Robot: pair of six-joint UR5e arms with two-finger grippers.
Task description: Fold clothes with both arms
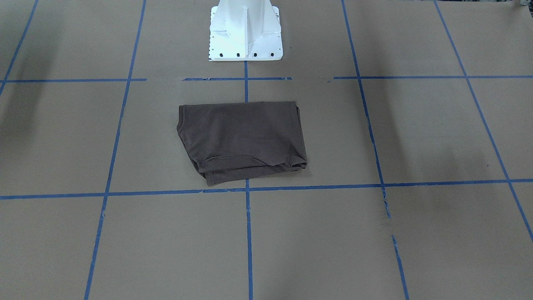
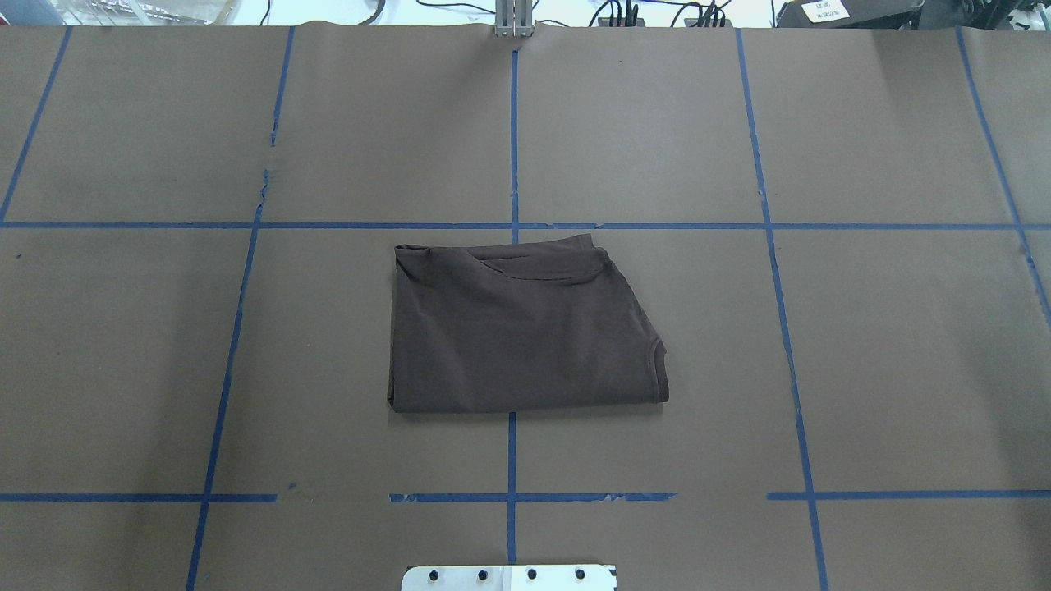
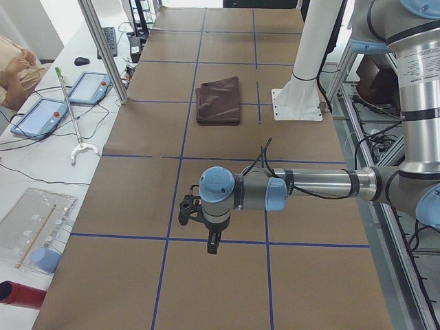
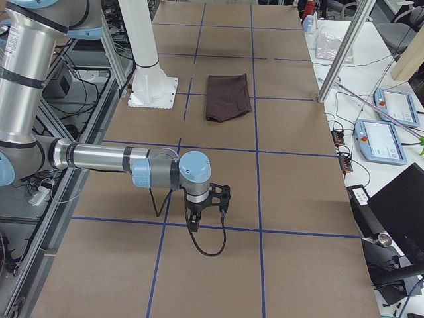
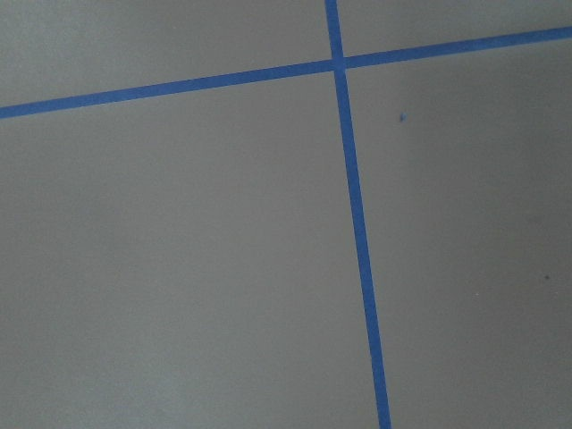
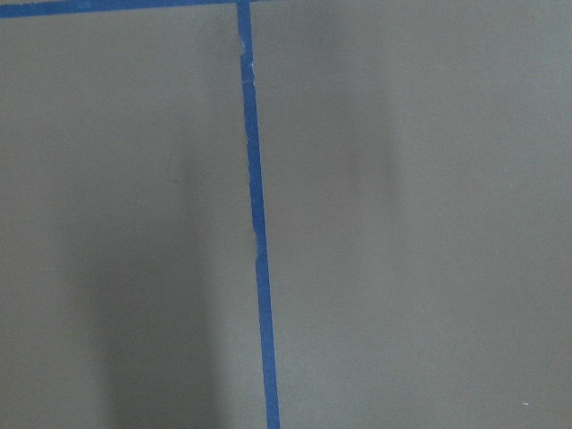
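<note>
The clothes are one dark brown T-shirt, folded into a compact rectangle at the middle of the table, just in front of the white pedestal. It also shows in the front-facing view and, small, in both side views. My left gripper hangs over bare paper far off toward the table's left end. My right gripper hangs likewise near the right end. Neither touches the shirt. I cannot tell whether either is open or shut. Both wrist views show only paper and tape.
Brown paper with blue tape lines covers the table. The white pedestal base stands behind the shirt. Beyond the far edge are tablets, a clear tray, a laptop, metal posts and a person's arm.
</note>
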